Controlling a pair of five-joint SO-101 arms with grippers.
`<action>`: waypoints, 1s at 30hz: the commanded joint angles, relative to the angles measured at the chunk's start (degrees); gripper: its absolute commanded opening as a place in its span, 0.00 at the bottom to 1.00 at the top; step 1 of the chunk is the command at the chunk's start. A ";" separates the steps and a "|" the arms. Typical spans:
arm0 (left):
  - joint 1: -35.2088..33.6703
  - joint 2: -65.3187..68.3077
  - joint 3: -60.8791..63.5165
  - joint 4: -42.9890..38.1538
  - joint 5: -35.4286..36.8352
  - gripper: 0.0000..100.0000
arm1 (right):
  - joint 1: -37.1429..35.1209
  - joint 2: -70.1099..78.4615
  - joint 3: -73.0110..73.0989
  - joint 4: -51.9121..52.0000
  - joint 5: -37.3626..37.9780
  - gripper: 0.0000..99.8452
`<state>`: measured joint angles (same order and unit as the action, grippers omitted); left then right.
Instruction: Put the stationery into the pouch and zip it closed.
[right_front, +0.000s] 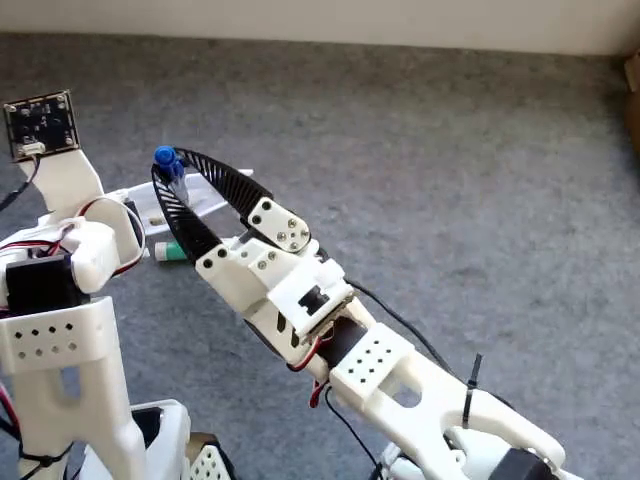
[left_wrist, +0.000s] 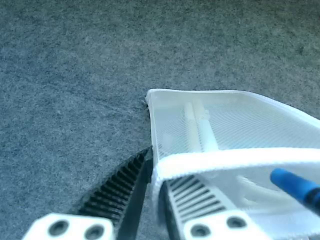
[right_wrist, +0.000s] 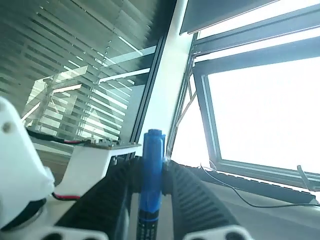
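Note:
A white mesh pouch (left_wrist: 235, 120) lies on grey carpet with its mouth held up; white stick-shaped items (left_wrist: 200, 131) lie inside. My left gripper (left_wrist: 154, 169) is shut on the pouch's rim at the mouth's corner. My right gripper (right_front: 168, 163) is shut on a blue pen (right_front: 165, 157) and hangs over the pouch (right_front: 210, 207). The pen's blue end (left_wrist: 295, 186) shows at the pouch mouth. In the right wrist view the pen (right_wrist: 152, 145) stands upright between the black fingers of the right gripper (right_wrist: 151, 166).
A green-and-white stick (right_front: 168, 252) lies by the left arm (right_front: 70, 260); whether it is inside the pouch I cannot tell. Grey carpet (right_front: 450, 150) spreads open to the right and far side. The right arm (right_front: 400, 380) crosses the near middle.

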<state>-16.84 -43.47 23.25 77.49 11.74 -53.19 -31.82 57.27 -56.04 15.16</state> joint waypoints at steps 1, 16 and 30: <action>1.01 -0.13 -2.59 -0.70 0.44 0.01 | -0.13 0.92 0.22 -2.59 0.97 0.00; 1.01 -0.22 -1.63 -1.05 0.44 0.01 | -0.04 1.89 4.97 9.89 0.62 0.03; 0.92 -0.22 -1.54 -1.14 0.44 0.01 | -0.04 1.19 5.05 13.32 0.79 0.17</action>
<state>-16.84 -43.47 23.25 77.49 11.74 -53.27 -29.63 62.90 -43.12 15.60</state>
